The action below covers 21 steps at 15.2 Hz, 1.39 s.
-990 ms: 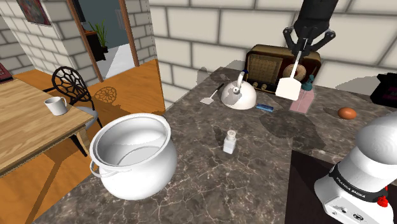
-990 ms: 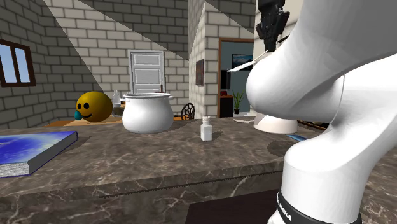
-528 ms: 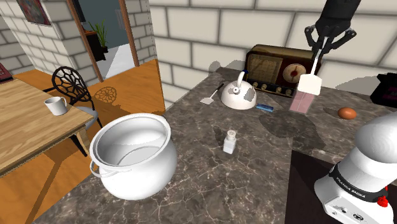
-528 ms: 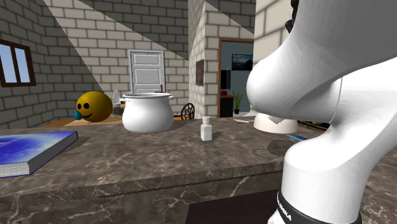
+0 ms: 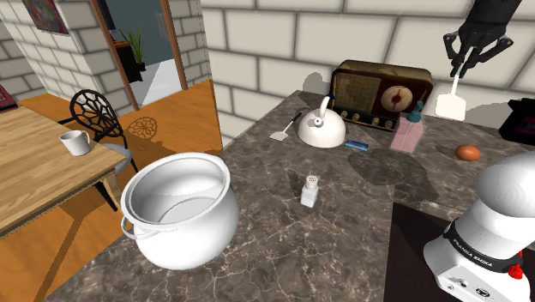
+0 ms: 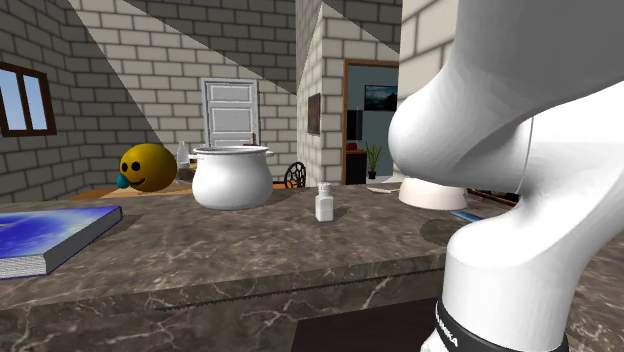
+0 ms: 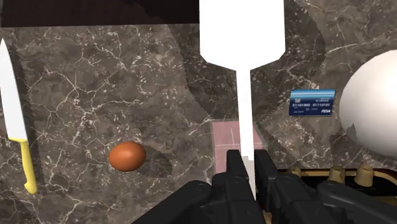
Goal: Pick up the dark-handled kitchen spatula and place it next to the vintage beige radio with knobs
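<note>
The hand [image 5: 464,60] is clamped on the thin shaft of the white spatula [image 5: 450,105], which it holds in the air over the dark marble desk [image 5: 360,214]. The spatula's long axis runs closer to level, with the broad blade reaching out sideways and a little down and the shaft end between the fingers. In the shoulder view it hangs right of the brown radio [image 5: 381,88], near the pink bottle [image 5: 405,135] and the brown egg [image 5: 467,152].

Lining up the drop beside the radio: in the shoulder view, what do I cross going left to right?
Mug → large white pot → shaker → radio → spatula, hanging from the hand.
</note>
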Each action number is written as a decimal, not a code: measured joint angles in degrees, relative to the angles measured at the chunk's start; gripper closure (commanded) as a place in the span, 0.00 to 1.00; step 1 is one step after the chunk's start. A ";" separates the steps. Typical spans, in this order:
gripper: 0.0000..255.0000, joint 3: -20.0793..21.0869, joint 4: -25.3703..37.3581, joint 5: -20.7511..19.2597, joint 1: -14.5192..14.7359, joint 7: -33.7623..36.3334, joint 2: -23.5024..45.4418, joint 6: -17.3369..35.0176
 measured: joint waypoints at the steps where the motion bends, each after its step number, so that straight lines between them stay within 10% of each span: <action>1: 1.00 -1.27 0.74 -0.87 -0.30 -1.22 1.02 0.40; 13: 1.00 -17.90 9.48 -9.54 -2.93 -17.42 11.03 4.46; 21: 1.00 -20.84 5.41 -11.08 -3.39 -18.94 11.89 9.84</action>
